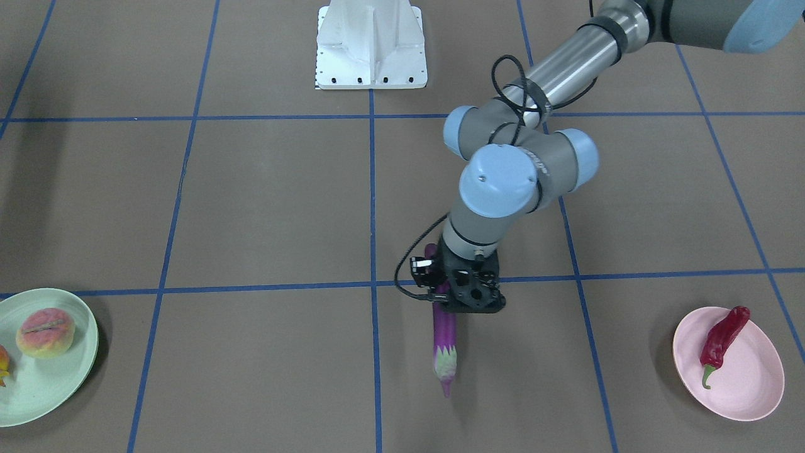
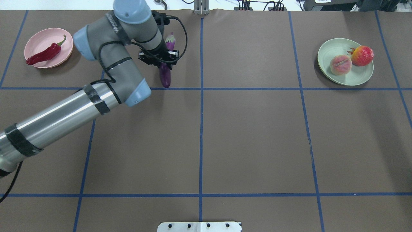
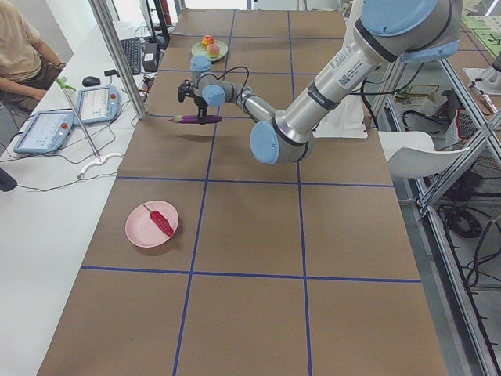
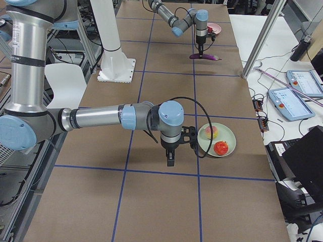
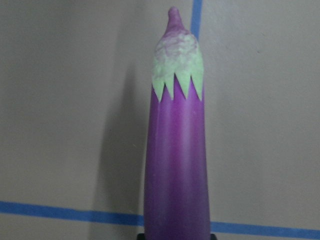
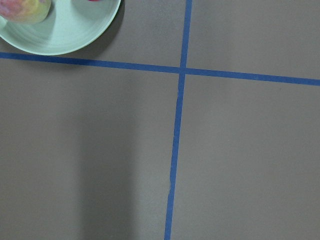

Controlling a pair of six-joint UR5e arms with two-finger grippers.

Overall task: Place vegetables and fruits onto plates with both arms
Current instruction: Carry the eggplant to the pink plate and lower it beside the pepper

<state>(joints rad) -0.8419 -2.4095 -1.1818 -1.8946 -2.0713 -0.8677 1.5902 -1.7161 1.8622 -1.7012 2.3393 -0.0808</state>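
Three down: chili (image 2: 43, 54) on the pink plate (image 2: 42, 37) upper left, peach (image 2: 340, 64) and pomegranate (image 2: 362, 55) on the green plate (image 2: 357, 77) upper right. Your left gripper (image 2: 164, 61) is clamped on the eggplant (image 2: 165, 79), top left of centre; only that's left to plate.

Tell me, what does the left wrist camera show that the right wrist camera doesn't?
Only the left wrist view shows the eggplant, close up, with its pale green cap at the far end. Only the right wrist view shows part of the mint green plate, with the peach on it at the frame's corner. Both show the brown table crossed by blue tape lines.
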